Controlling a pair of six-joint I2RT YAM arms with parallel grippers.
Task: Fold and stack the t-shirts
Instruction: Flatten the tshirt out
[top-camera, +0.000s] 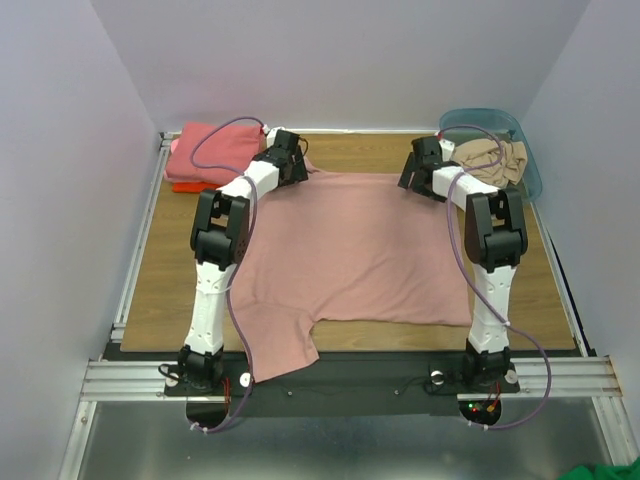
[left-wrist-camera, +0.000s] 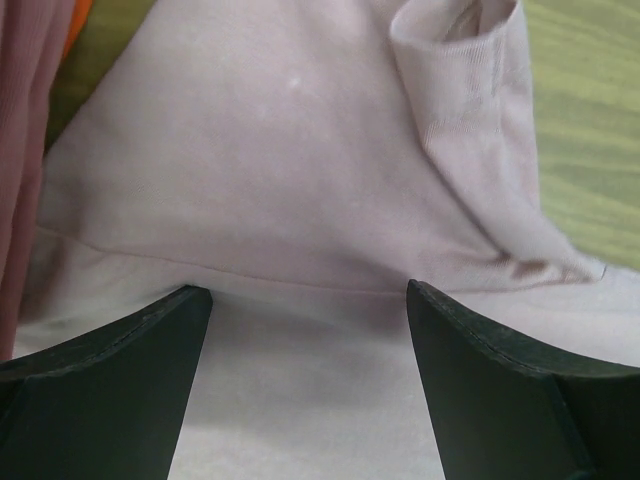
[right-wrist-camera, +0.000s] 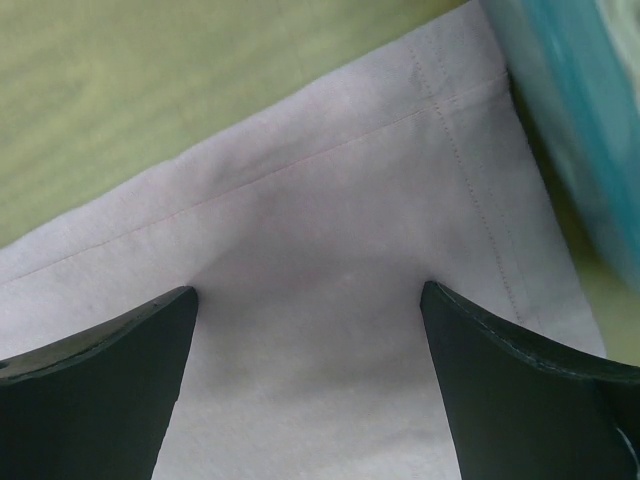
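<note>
Lying spread flat across the counter, the dusty pink t-shirt is laid out, I judge, ready for its first fold. My left jaws and right jaws both stand open, low over its two far corners, gripping nothing. Folded coral-pink and orange-red shirts sit stacked far-left.

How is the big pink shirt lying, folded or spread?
Spread: the pink shirt lies flat and wide across most of the table, no fold made yet.
</note>
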